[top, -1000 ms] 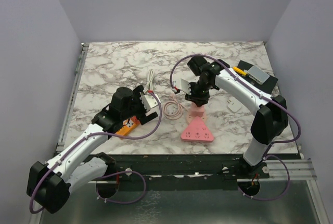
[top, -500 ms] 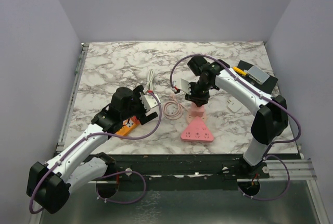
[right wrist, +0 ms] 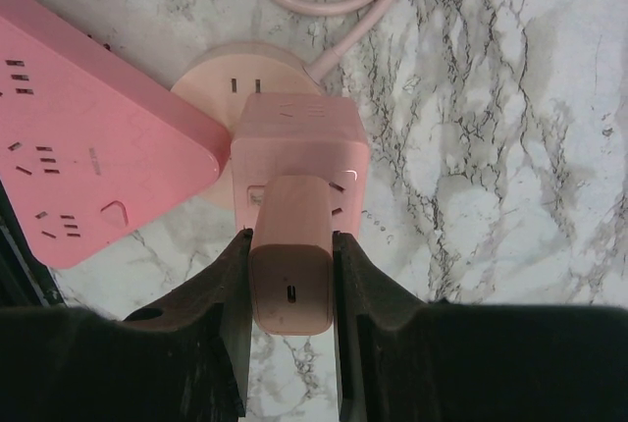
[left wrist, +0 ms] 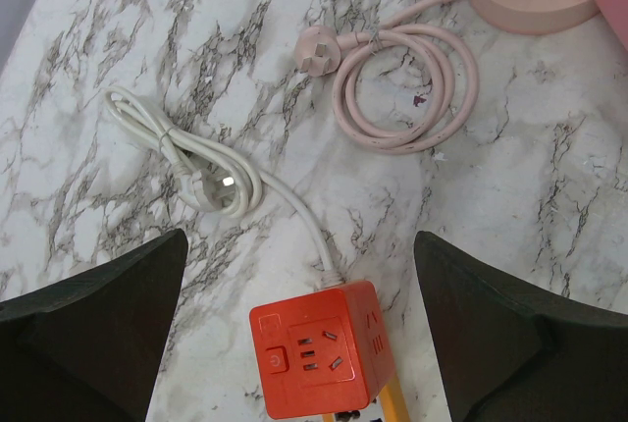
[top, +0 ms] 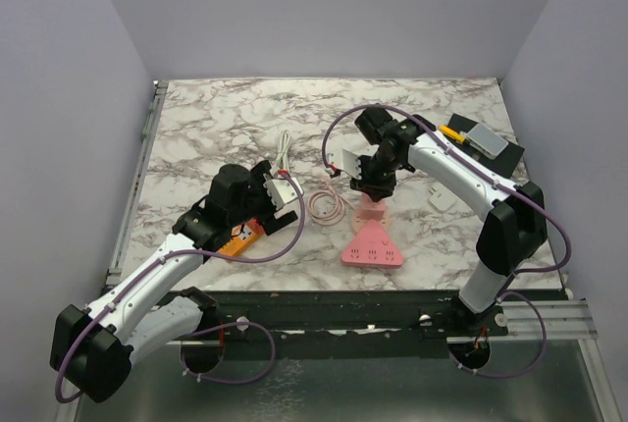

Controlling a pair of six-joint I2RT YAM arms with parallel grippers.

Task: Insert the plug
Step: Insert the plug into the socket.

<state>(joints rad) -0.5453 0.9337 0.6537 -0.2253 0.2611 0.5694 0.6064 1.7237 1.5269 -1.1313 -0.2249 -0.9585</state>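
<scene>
I am clamping my right claw (right wrist: 290,245) on the pink plug (right wrist: 291,294), whose front end is meeting the pink cube socket (right wrist: 299,132) beside the triangular pink power strip (right wrist: 88,137), while I am holding my left claw (left wrist: 299,240) wide open and empty above the orange socket cube (left wrist: 319,348) on the bench (left wrist: 510,196).

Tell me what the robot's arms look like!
The left arm and right arm both have white shells with black joints and black bases. A purple cable loops along each one. The left end effector and right end effector each have two dark, chunky fingers.
</scene>
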